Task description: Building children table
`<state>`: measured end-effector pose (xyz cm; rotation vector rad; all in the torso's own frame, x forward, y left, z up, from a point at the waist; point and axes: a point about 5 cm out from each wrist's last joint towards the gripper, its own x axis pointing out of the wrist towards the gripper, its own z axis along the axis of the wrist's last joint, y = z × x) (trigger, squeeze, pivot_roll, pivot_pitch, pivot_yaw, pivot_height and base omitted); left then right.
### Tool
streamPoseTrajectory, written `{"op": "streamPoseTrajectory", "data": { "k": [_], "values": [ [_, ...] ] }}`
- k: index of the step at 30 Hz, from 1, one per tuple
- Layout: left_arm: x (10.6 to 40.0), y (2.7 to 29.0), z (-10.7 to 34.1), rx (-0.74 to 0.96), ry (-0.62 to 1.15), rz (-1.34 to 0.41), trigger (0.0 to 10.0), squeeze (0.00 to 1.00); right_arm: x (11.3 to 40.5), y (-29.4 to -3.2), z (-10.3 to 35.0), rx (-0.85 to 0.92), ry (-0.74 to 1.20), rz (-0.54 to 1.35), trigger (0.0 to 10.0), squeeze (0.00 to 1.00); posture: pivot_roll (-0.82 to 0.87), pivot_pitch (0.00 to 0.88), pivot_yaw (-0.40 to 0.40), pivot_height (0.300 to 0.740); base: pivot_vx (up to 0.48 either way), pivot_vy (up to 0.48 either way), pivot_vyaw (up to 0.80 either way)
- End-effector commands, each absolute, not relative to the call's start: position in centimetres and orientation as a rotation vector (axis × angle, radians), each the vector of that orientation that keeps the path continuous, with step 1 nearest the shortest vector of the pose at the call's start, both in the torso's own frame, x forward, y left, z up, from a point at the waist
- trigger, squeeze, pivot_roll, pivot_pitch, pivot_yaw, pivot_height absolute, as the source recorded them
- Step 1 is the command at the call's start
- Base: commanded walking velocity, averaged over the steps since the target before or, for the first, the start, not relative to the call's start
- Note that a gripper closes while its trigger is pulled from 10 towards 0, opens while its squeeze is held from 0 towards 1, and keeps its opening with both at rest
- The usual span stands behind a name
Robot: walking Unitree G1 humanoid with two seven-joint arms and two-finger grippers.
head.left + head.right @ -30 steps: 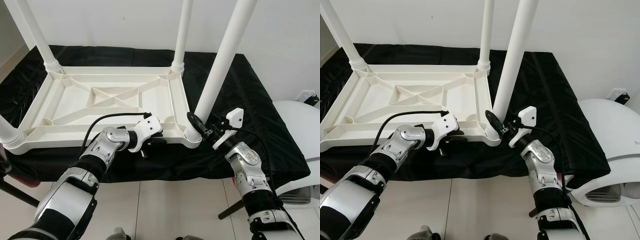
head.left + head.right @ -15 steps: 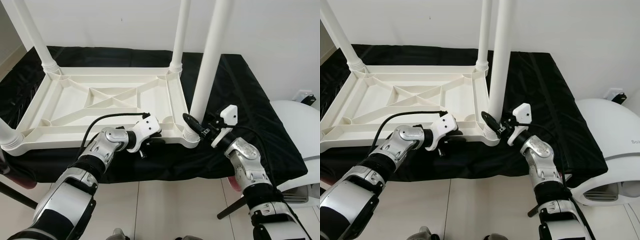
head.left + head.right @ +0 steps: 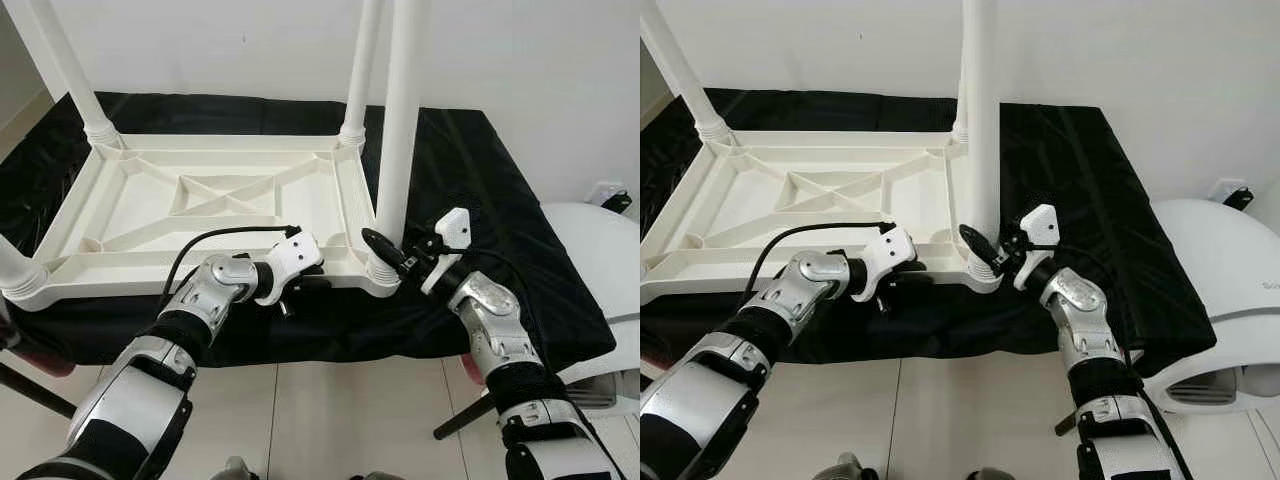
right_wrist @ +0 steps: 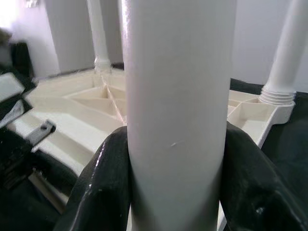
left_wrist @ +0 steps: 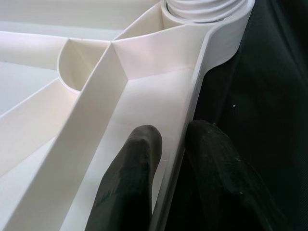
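An upside-down white plastic table top [image 3: 215, 195] lies on a black-covered surface, with legs standing up from its corners. My right gripper [image 3: 385, 252] is shut on the near-right leg [image 3: 397, 120] just above its socket; the fingers [image 4: 103, 183] clasp the white tube [image 4: 175, 110] on both sides. That leg stands upright. My left gripper [image 3: 300, 285] is shut on the table's front rim [image 5: 190, 125], one finger [image 5: 132, 183] inside the rim and one outside, close to the same corner socket [image 3: 382, 275].
The black cloth [image 3: 480, 180] covers the support and drops at its front edge to a tiled floor [image 3: 330, 420]. A white rounded appliance [image 3: 610, 260] stands at the right. Other legs [image 3: 70, 70] rise at the far corners and the near-left corner.
The near-right leg has swung from leaning right to upright, with my right gripper holding it near its base. My left gripper has stayed on the rim.
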<state>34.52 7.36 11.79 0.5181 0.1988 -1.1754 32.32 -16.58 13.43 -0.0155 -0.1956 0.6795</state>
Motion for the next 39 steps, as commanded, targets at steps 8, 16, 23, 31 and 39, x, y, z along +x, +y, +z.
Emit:
{"op": "streamPoseTrajectory", "data": {
  "k": [8, 16, 23, 31, 39],
  "values": [
    [34.7, 6.7, 13.6, 0.543, 0.12, -1.231, 10.0, 0.0, 29.4, -18.8, 7.5, 0.108, -0.007, 0.53, 10.0, 0.0, -0.05, 0.015, 0.027, 0.74, 0.0, 0.0, 0.0],
    [34.8, 6.4, 13.9, 0.543, 0.114, -1.233, 10.0, 0.0, 29.5, -17.8, 7.4, 0.032, 0.012, 0.603, 10.0, 0.0, -0.04, 0.016, 0.02, 0.74, 0.0, 0.0, 0.0],
    [34.6, 6.6, 13.8, 0.538, 0.113, -1.231, 10.0, 0.0, 30.2, -16.9, 8.0, -0.079, 0.018, 0.702, 10.0, 0.0, -0.04, 0.015, 0.016, 0.74, 0.0, 0.0, 0.0],
    [34.5, 6.6, 13.7, 0.534, 0.113, -1.229, 10.0, 0.0, 30.7, -17.3, 7.9, -0.001, 0.029, 0.648, 10.0, 0.0, -0.03, 0.013, 0.009, 0.74, 0.0, 0.0, 0.0],
    [34.4, 6.7, 13.7, 0.537, 0.118, -1.237, 10.0, 0.0, 29.6, -17.8, 6.6, 0.083, 0.046, 0.581, 10.0, 0.0, -0.04, 0.012, 0.026, 0.74, 0.0, 0.0, 0.0]
  ]
}}
